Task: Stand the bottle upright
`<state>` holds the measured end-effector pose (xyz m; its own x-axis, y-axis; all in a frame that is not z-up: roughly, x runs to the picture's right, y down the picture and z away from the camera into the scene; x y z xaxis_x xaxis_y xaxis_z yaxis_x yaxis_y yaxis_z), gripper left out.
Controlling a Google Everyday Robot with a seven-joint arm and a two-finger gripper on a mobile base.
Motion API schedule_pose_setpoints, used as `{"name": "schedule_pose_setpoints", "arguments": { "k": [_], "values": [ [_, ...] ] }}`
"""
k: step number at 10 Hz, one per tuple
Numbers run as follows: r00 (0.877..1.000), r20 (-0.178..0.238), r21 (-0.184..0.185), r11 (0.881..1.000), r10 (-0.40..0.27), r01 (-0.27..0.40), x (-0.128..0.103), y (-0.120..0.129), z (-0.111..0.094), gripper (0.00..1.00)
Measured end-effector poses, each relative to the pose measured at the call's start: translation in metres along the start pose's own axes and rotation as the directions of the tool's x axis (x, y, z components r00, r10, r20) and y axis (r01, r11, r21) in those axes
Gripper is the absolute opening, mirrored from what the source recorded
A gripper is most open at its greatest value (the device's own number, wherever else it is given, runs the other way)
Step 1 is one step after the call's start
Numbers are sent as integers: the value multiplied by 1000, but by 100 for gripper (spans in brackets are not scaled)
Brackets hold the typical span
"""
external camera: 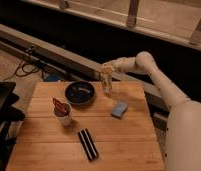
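Note:
The slim whitish bottle stands about upright near the far edge of the wooden table, just right of the dark bowl. My gripper is at the end of the white arm reaching in from the right and sits right at the bottle's top.
A white cup with red contents stands in front of the bowl. A blue sponge lies right of centre. A black striped bar lies near the front. A dark ledge and railing run behind the table.

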<state>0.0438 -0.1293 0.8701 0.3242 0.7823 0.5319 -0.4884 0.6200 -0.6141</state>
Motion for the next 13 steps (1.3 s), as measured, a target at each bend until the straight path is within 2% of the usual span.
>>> {"name": "schedule_pose_setpoints", "arguments": {
  "k": [1, 2, 4, 6, 8, 13],
  "values": [
    [1000, 9, 0, 1000, -5, 5, 1, 2, 1, 2],
    [1000, 20, 3, 1000, -7, 7, 4, 3, 0, 10],
    [1000, 31, 12, 1000, -3, 2, 9, 4, -2, 27],
    [999, 45, 22, 1000, 9, -10, 13, 6, -1, 50],
    [999, 38, 28, 999, 14, -15, 17, 6, -2, 65],
    [999, 33, 40, 999, 30, -32, 18, 8, -4, 67]
  ]
}}
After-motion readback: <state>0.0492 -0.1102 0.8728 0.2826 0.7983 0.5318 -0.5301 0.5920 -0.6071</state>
